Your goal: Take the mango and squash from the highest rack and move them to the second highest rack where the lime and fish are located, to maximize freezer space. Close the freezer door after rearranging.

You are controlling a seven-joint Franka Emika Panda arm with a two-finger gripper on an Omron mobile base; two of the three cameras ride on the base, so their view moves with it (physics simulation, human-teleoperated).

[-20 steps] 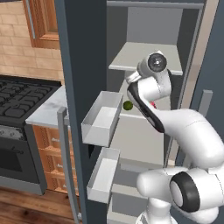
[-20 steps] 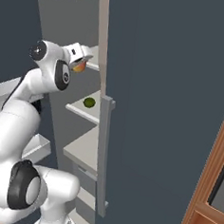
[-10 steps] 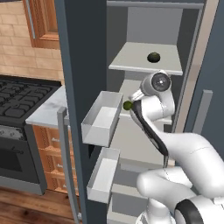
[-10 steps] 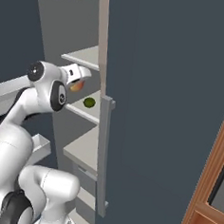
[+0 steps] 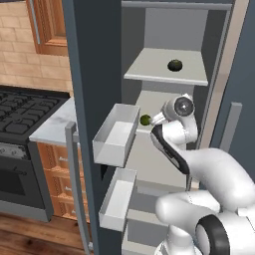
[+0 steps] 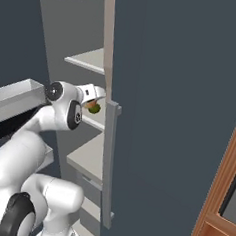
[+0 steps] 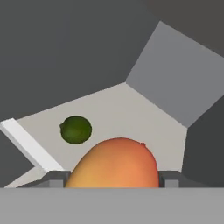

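My gripper (image 7: 113, 178) is shut on the yellow-orange mango (image 7: 116, 162), which bulges between the two fingertips (image 7: 53, 179). It hangs just over the second highest rack (image 7: 131, 109), inside the freezer (image 5: 164, 30). The green lime (image 7: 75, 129) rests on that rack, a little ahead and to the left of the mango; the lime (image 5: 145, 120) also shows by the hand (image 5: 179, 107). The dark squash (image 5: 175, 65) sits alone on the highest rack (image 5: 154, 74). The fish is hidden. The freezer door (image 5: 92, 89) stands open at the left.
Pale bins (image 5: 117, 134) jut from the door's inner face close to my arm. A second dark door with a bar handle (image 6: 108, 159) bounds the opening on the right. A stove (image 5: 20, 109) and counter (image 5: 52, 127) lie left of the open door.
The hand has dropped from the highest rack's level to the second highest rack, carrying the mango. The squash, hidden by the hand a second ago, now shows on the highest rack.
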